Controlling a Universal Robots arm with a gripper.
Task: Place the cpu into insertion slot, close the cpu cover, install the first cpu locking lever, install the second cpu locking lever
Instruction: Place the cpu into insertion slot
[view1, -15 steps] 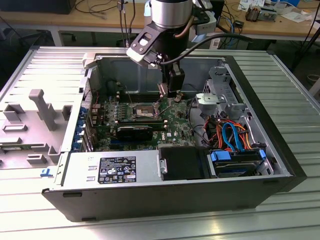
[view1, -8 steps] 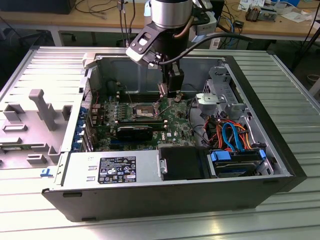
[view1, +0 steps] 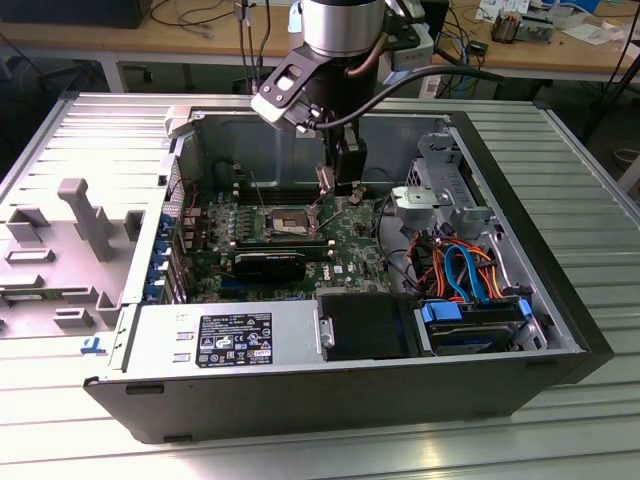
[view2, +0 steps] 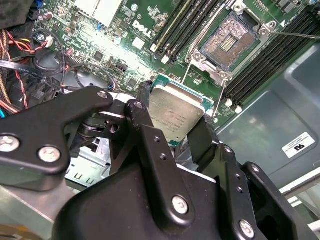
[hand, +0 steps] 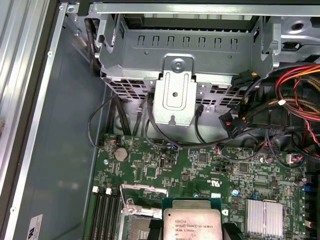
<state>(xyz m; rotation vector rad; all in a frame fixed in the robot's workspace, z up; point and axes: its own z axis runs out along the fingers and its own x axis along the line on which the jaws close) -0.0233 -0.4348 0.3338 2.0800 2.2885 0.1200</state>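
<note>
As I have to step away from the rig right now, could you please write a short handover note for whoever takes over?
Pincer: shut on the cpu, gripped by its edges, above the green circuit board.
Insertion slot: open and empty, apart from the cpu, toward the exterior view's left of the pincer.
Done: the cpu is in the grasp.
Left: seating it, and every later step.
</note>
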